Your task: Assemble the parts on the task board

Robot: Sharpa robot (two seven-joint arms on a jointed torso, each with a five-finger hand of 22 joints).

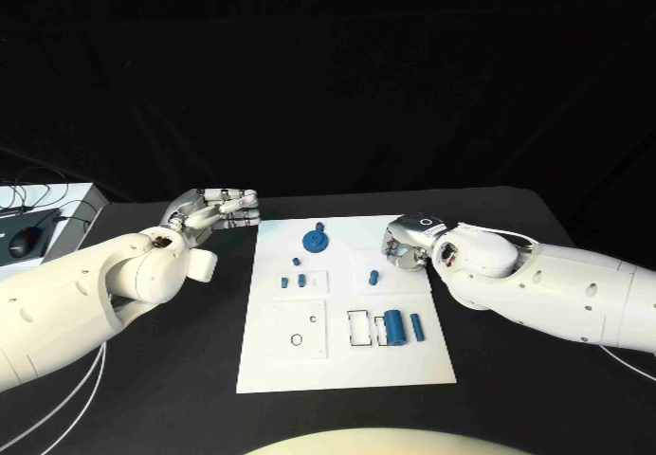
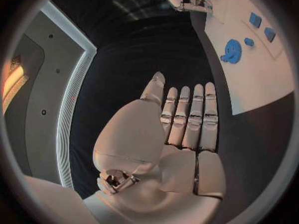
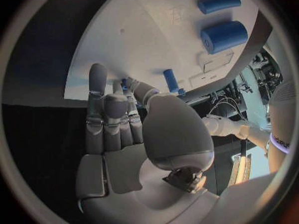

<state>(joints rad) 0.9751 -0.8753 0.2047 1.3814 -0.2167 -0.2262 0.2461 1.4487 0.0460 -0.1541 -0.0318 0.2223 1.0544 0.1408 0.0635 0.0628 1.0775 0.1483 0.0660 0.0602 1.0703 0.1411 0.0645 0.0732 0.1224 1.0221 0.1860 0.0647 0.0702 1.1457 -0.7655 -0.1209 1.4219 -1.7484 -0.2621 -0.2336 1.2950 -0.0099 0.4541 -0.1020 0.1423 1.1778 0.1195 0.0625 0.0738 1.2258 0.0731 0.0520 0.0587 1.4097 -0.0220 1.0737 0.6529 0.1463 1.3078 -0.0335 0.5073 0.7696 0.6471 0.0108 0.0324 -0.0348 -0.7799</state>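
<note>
Now the left robot hand hovers open left of the task board; the right robot hand's grip I cannot tell.

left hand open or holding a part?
Open. In the left wrist view the left hand has its fingers stretched out with nothing in them, hovering over the black table beside the task board.

White task board flat mid-table, small blue parts scattered on it.
</note>
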